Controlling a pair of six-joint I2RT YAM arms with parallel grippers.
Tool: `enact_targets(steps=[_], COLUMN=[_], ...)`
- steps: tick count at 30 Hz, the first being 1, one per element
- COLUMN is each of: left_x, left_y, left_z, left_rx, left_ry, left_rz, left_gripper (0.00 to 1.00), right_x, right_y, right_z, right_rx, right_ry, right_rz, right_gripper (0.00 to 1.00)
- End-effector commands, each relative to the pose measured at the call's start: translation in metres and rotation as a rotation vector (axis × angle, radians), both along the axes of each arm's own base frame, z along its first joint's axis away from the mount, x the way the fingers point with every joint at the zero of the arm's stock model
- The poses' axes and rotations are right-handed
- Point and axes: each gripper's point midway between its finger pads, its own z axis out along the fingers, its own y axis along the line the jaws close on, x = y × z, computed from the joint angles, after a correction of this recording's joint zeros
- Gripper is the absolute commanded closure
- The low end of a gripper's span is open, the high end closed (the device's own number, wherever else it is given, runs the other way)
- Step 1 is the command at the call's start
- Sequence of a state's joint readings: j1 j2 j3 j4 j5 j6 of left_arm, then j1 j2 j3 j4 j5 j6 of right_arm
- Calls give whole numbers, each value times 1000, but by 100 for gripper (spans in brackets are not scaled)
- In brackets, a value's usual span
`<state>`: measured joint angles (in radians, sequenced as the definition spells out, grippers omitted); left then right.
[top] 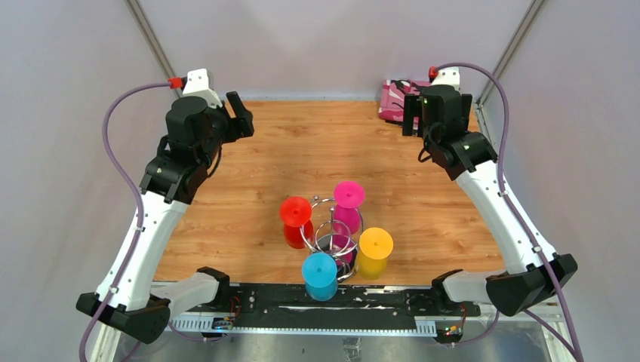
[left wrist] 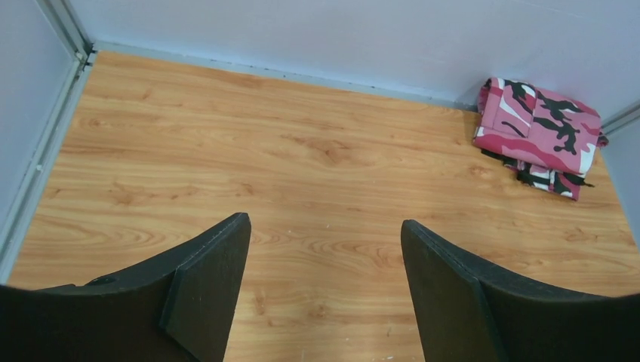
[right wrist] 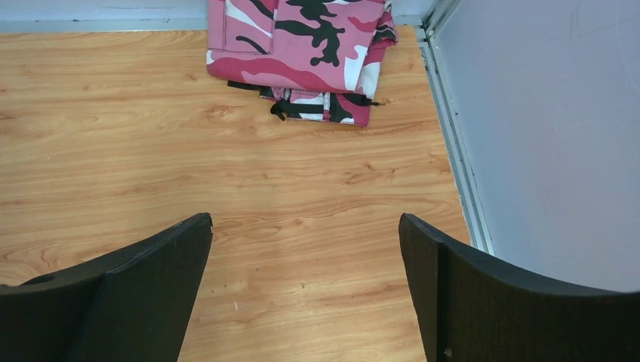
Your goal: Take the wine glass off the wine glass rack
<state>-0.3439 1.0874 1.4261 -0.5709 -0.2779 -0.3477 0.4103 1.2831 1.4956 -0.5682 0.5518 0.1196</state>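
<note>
The wine glass rack [top: 332, 243] is taken as the reference. Four glasses are hung on it upside down, feet uppermost: the red glass [top: 295, 212] at its left, the magenta glass [top: 349, 195] behind it, the yellow glass [top: 375, 244] at its right, the blue glass [top: 319, 268] in front. The left gripper [left wrist: 324, 253] and right gripper [right wrist: 306, 245] are held well beyond the rack, fingers spread wide, nothing between them. Each glass is judged light, rigid and smooth, probably plastic. A hold around the bowl is advised, since the thin stem is seated in a wire loop.

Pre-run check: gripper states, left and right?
Left gripper: open, holding nothing.
Right gripper: open, holding nothing.
</note>
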Motion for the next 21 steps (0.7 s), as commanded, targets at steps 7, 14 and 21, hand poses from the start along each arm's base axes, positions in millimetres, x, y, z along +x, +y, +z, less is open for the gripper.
enact_targets(steps=[7, 14, 21], left_x=[5, 13, 9], left_y=[6, 8, 6], left_z=[-8, -21, -23], left_rx=[38, 61, 51], left_ry=[11, 46, 43], left_rz=[39, 60, 47], left_gripper=[13, 8, 8], right_x=[-8, -15, -31], right_y=[-7, 9, 64], right_z=[4, 5, 6], right_rx=[-3, 55, 38], right_ry=[-52, -33, -30], right_rz=[-36, 23, 211], right_gripper=[0, 1, 7])
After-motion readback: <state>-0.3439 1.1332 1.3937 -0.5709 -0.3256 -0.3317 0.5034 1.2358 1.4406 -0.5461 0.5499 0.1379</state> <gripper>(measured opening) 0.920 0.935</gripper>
